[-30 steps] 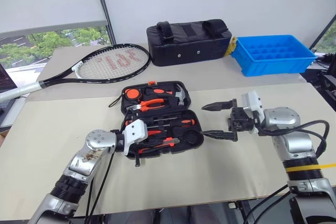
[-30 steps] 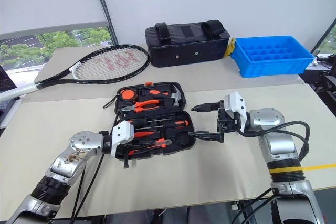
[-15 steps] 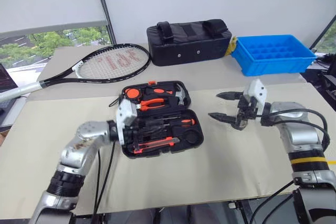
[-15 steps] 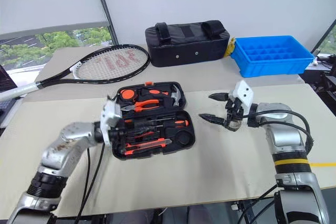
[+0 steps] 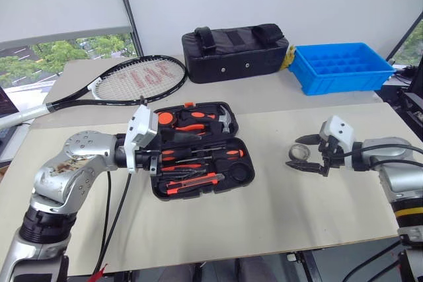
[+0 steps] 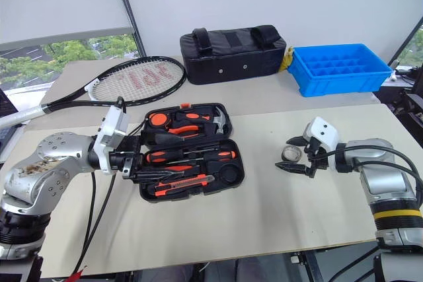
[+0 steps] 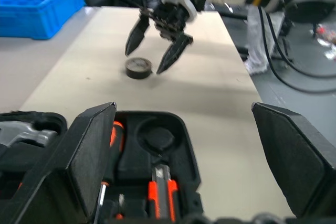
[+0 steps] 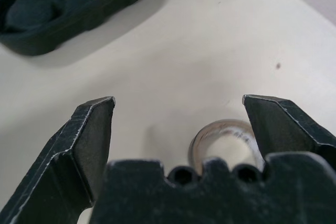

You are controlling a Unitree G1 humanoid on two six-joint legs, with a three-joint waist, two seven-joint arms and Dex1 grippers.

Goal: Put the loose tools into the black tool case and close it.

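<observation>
The black tool case (image 5: 246,163) lies open in the middle of the table. Its recesses hold orange-and-black screwdrivers (image 5: 205,155), a utility knife (image 5: 196,181), pliers and a hammer. A round recess (image 5: 243,173) at its right front is bare. My left gripper (image 6: 141,158) hovers open at the case's left side with nothing between its fingers (image 7: 94,145). A small grey tape roll (image 5: 303,153) lies on the table to the right of the case. My right gripper (image 5: 295,151) is open, one finger on each side of the roll (image 8: 226,140), apart from it.
A tennis racket (image 5: 135,77) lies at the back left. A black fabric bag (image 5: 238,52) and a blue compartment bin (image 5: 340,67) stand at the back. Bare tabletop (image 5: 264,216) spreads in front of the case and between it and the roll.
My left gripper opened and rose from the case's front left. My right gripper, still open, swung right and down from beside the case to the tape roll.
</observation>
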